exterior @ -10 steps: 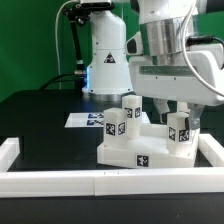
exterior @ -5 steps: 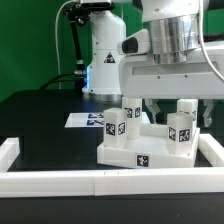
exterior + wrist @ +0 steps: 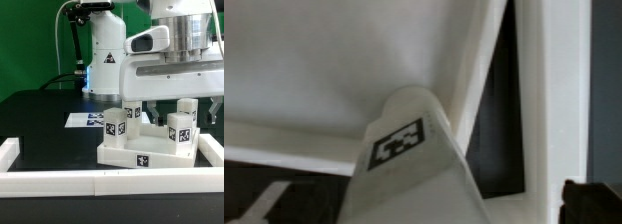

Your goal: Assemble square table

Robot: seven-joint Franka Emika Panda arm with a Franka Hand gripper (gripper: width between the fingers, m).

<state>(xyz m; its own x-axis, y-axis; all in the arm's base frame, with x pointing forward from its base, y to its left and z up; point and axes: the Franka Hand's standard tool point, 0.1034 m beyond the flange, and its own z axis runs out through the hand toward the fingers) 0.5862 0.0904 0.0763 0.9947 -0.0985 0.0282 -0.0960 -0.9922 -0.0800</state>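
The square table top lies as a white slab inside the rails, with tags on its side. Four white tagged legs stand upright on it: front left, back left, front right and back right. My gripper hangs above the right pair of legs, open, with its dark fingers spread wide and nothing held. The wrist view looks down on one tagged leg against the white slab, and one dark fingertip shows at the edge.
White border rails run along the front, the exterior view's left and right. The marker board lies flat on the black table behind the slab. The arm's white base stands at the back.
My gripper has shifted toward the exterior view's right. The back right leg stays standing on the slab. The fingers have spread wider.
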